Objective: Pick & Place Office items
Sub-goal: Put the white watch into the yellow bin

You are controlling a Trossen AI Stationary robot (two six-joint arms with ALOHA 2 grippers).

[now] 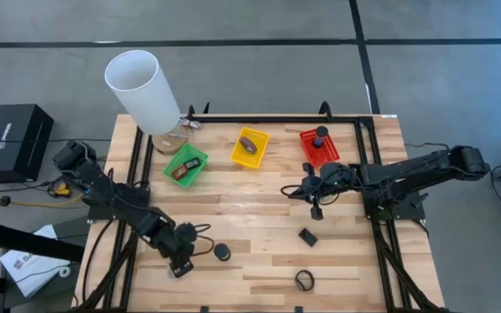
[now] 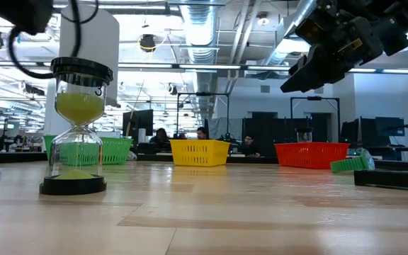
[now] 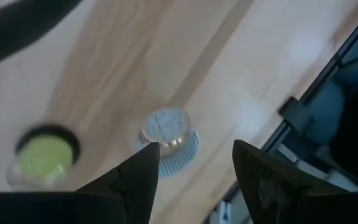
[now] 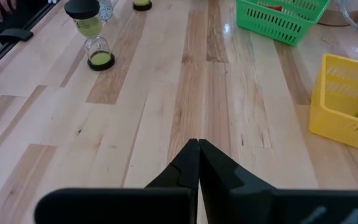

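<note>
Left gripper (image 3: 194, 177), fingers parted and empty, hovers over the worktop (image 3: 166, 62). A small round item (image 3: 169, 140) lies just ahead of the fingertips, toward one side. Right gripper (image 4: 199, 149), fingers closed, waits farther off.

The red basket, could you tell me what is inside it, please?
In the high view, the red basket holds one dark, bluish object standing near its back end. The rest of its floor looks bare. From the low view its wall hides all but the object's top, so the object's kind stays unclear.
</note>
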